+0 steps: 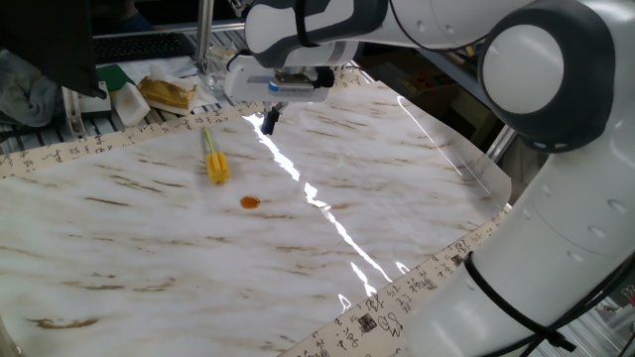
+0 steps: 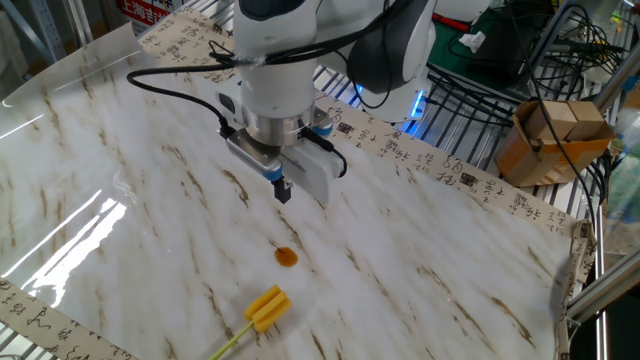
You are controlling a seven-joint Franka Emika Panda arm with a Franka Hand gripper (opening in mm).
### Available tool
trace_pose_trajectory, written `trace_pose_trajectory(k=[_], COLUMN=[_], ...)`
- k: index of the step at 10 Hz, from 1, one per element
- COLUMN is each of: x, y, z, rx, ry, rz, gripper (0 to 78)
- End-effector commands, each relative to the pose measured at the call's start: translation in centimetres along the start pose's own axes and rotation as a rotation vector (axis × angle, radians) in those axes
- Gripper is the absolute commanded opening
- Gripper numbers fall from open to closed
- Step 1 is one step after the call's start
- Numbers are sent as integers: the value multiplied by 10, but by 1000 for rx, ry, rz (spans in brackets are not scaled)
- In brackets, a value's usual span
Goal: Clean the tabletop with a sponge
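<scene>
Hidden parts: the end of the sponge [image 2: 265, 309] handle is cut off by the lower frame edge in the other fixed view; a bright glare streak is laid across the surface [image 1: 397, 188] in one fixed view, and the marble pattern beneath it is washed out.
Gripper: the gripper [image 2: 283, 190] is seen as one dark tip pointing down, the fingers closed together with no gap made out; nothing is held, and it is hung above the surface, apart from everything on it.
Sponge: the sponge is laid flat on the surface, toward 6 o'clock from the gripper in the other fixed view, well apart from it.
Stain: a small round orange stain [image 2: 287, 257] is seen between gripper and sponge, near the sponge head.
</scene>
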State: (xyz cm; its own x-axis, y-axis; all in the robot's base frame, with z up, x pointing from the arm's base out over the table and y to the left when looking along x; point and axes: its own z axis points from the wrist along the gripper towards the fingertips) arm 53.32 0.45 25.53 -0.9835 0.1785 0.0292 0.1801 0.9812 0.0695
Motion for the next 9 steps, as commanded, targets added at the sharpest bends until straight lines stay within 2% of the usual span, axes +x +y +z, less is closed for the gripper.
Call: trace_pose_trajectory(k=[1,3,7,8,9], x=[-1,-1,-1,-1,-1], y=[0,0,0,0,0], z=[-1,-1,-1,-1,-1], rx=[9,18,10,-10,-16], ry=[-7,-13,-7,6,-1], rz=[-2,-10,-14,2,10], gripper=[0,0,0,0,0])
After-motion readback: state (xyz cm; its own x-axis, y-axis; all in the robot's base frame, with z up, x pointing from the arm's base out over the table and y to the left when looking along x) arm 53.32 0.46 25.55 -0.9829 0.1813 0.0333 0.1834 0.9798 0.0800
